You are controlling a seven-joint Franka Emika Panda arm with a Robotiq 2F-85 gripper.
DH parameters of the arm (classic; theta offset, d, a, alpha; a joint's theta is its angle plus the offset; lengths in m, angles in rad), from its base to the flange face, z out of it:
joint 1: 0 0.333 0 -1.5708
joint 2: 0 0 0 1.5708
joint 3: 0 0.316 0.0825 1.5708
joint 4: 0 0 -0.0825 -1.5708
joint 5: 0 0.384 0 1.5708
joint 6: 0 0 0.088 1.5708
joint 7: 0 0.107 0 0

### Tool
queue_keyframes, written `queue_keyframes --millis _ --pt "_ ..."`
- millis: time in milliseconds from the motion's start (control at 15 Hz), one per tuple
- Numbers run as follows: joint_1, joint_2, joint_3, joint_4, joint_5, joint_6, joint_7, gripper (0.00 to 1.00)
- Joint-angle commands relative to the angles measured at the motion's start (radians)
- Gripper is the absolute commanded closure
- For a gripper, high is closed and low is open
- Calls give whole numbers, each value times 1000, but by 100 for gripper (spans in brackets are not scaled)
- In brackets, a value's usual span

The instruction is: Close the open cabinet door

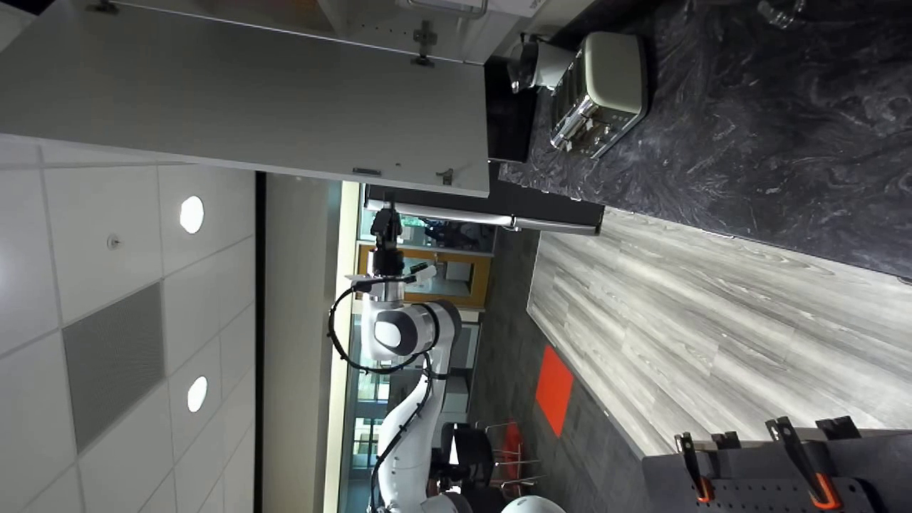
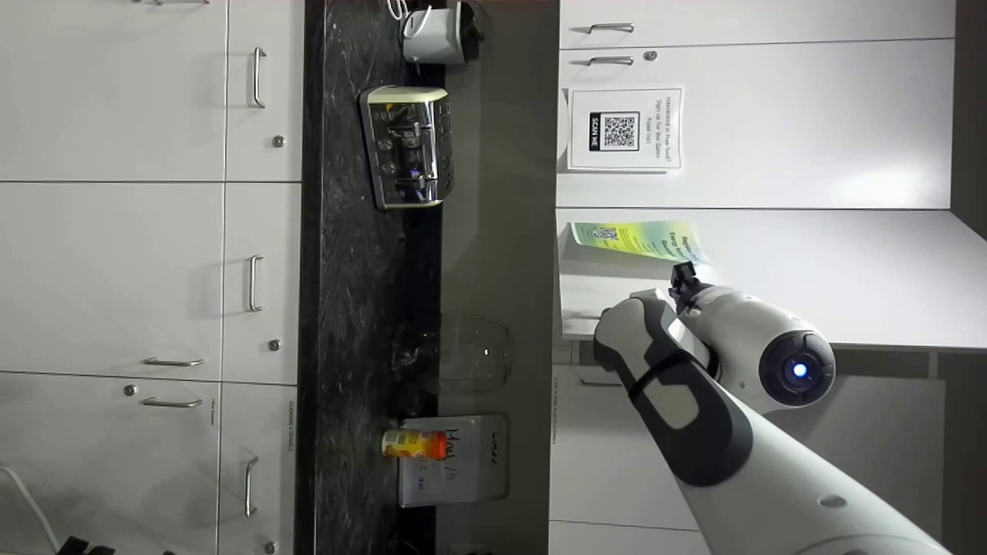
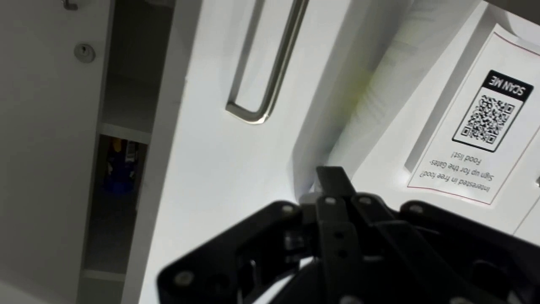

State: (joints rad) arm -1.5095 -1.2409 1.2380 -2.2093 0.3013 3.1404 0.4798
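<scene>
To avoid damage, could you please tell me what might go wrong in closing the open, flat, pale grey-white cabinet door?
The shut black claw sits right by the yellow-green printed paper sheet on the cabinet door, so pushing may crumple that sheet. Clear of the silver metal bar handle, the claw might slip along the door.

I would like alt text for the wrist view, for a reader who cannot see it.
A shut black gripper points toward the pale, open cabinet door; contact is unclear. The door carries a metal handle, and left of the door a blue item shows among shadowed shelves. To the right, a QR-code notice appears upside down.
</scene>
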Motion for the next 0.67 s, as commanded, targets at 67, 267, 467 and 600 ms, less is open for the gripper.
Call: queue_keyframes --millis 67,267,467,600 --pt "-64 3 -10 58 -7 -105 24 100" --pt "-81 13 -21 67 -11 -156 31 100" --pt "-106 -15 -52 75 -6 -232 82 100" --pt "-118 -18 -77 74 -12 -282 108 100"
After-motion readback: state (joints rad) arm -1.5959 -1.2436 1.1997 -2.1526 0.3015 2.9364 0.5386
